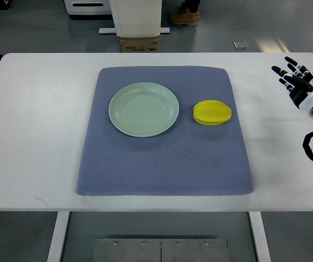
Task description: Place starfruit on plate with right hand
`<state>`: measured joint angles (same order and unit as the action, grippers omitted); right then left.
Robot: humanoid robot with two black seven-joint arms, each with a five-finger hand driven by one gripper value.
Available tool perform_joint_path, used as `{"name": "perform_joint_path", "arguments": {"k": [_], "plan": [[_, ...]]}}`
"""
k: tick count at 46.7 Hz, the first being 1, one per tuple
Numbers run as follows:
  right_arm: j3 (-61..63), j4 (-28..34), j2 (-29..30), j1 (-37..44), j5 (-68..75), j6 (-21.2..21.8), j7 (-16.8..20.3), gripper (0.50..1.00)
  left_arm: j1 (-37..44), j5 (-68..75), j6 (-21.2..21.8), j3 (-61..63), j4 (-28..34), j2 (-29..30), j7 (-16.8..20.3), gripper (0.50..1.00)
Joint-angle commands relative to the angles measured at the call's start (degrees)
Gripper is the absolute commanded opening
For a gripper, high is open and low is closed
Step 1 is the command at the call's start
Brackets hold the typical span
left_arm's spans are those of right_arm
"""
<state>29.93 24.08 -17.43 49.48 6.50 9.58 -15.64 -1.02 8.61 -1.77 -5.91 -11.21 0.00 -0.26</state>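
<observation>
Right of the plate (143, 109), the starfruit (213, 112) looks light, waxy, best pinched across its ridges by the open-fingered, empty right hand (297, 79).

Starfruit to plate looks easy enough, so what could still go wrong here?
The starfruit is ridged and rounded, so it might slip or roll when the right hand closes on it. That hand is out by the table's right edge, apart from the fruit, so a misjudged reach is possible. The plate is shallow; a careless drop could roll off it.
</observation>
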Motion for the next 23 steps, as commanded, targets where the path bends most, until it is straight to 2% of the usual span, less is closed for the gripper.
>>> {"name": "perform_joint_path", "arguments": {"k": [1, 23], "plan": [[0.0, 0.0, -0.1, 0.0, 0.0, -0.1, 0.0, 1.0, 0.1, 0.0, 0.0, -0.1, 0.0, 0.0, 0.0, 1.0], [0.0, -0.1, -0.2, 0.2, 0.0, -0.1, -0.2, 1.0, 0.1, 0.0, 0.0, -0.1, 0.0, 0.0, 0.0, 1.0]]}}
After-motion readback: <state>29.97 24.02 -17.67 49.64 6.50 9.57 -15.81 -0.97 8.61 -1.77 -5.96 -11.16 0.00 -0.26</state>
